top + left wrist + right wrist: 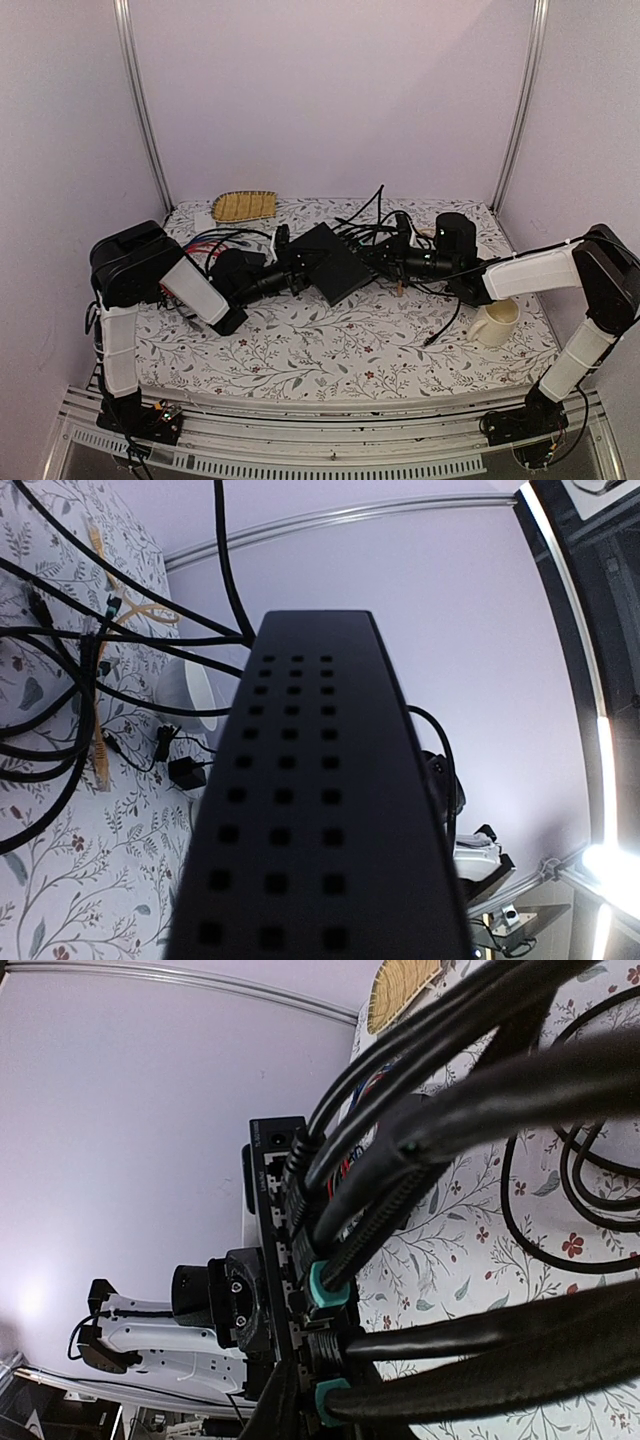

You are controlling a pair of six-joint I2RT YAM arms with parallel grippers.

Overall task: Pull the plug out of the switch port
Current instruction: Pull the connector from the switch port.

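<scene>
R gripper (392,262) at the switch (335,262) ports, can't tell if it's pinching yet. Plugs (318,1285) just ahead still seated, pull not done imo.

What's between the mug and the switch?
In the top view, the right claw and a loose black cable lie between the mug and the switch.

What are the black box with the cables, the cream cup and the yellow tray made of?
The switch looks like matte black plastic or painted metal: dull, with square vent holes. The cup seems ceramic or plastic: smooth, cream, thick-walled. The tray appears woven bamboo or straw: ribbed strands.
</scene>
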